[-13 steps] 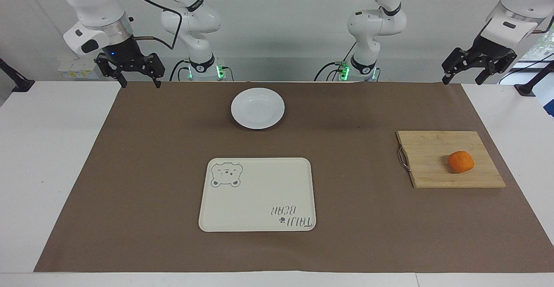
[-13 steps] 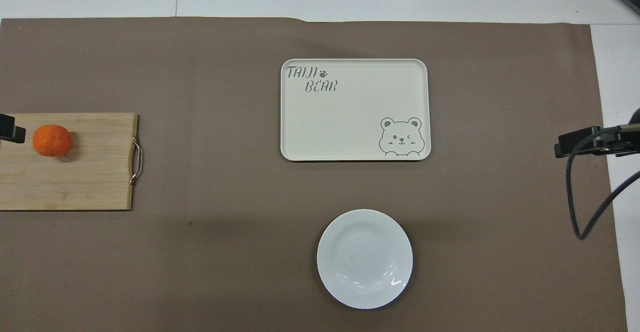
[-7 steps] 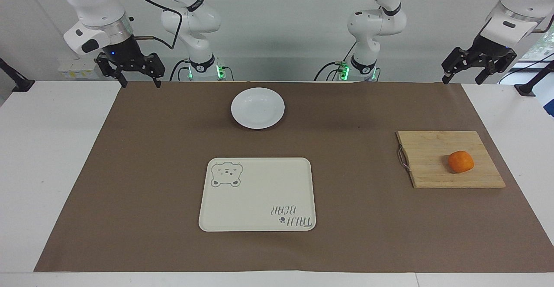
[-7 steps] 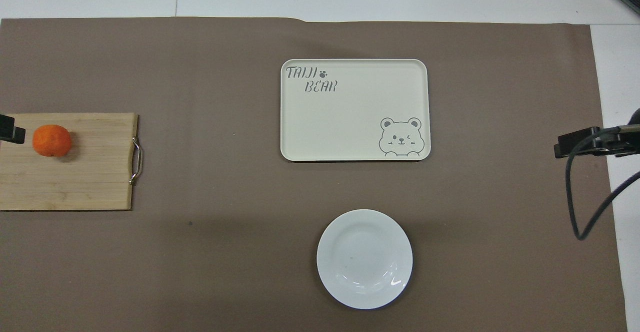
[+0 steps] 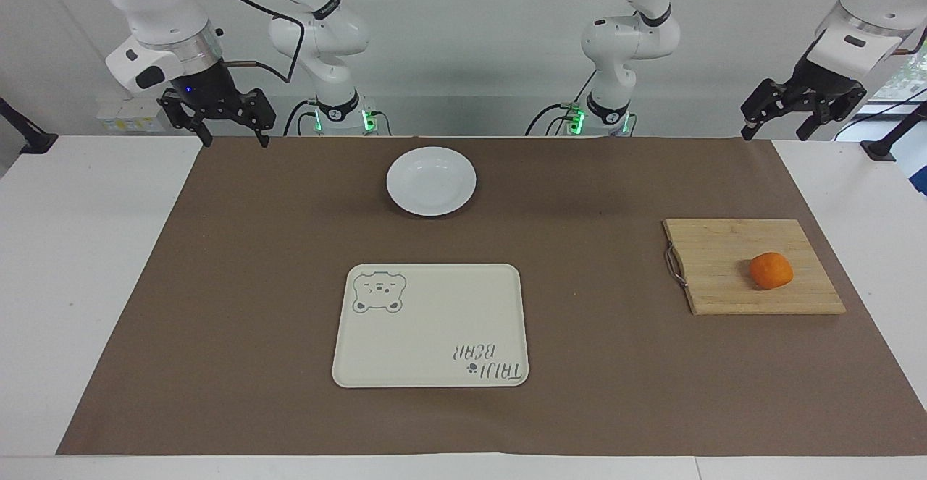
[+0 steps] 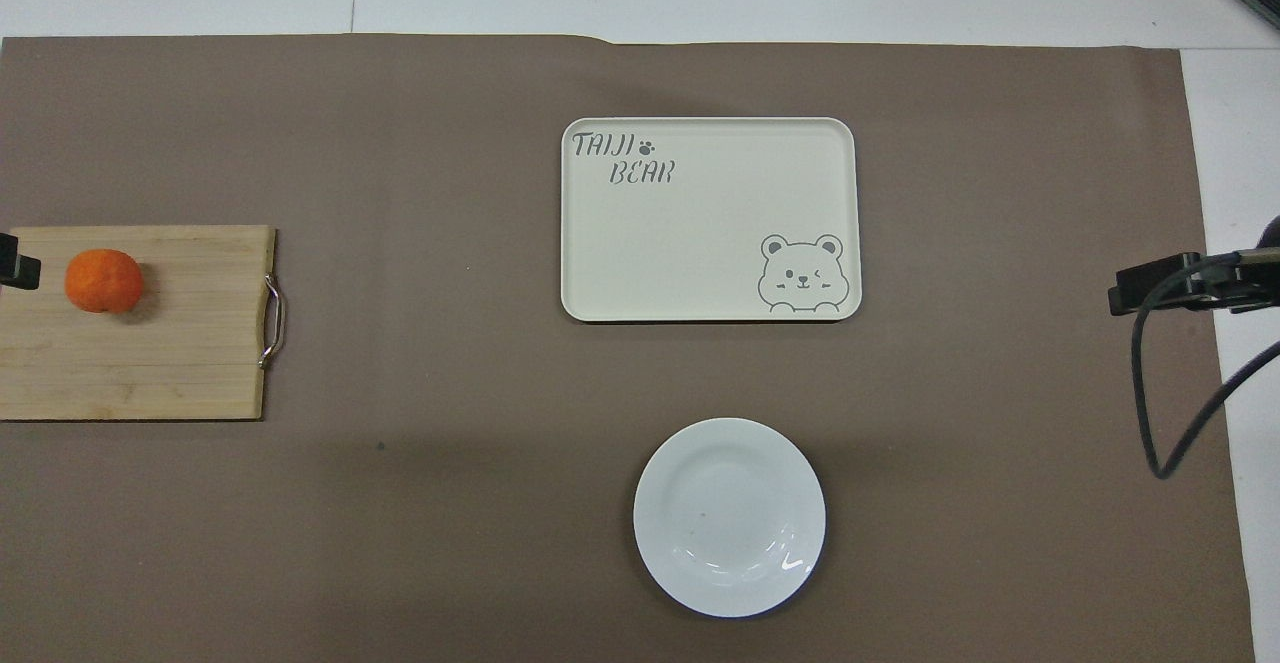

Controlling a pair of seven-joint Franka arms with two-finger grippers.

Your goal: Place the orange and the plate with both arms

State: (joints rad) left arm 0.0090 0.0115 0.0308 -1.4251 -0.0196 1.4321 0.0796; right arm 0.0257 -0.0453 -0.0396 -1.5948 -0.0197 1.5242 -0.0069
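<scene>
- The plate lay alone on the brown mat, bare mat all round it, open to reach from above.
- The tray lay farther from the robots, well apart from the plate.
- The orange sat on the cutting board toward the left arm's end, nothing crowding it.
- Wide bare mat separated board and tray.

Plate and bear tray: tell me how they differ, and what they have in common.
The plate is round; the tray is rectangular with rounded corners. The plate is plain glossy white; the tray is cream, printed with a bear face and the words TAIJI BEAR. The plate is the smaller and lies nearer to the robots than the tray. Both are shallow, lie flat on the brown mat and have nothing in them.
</scene>
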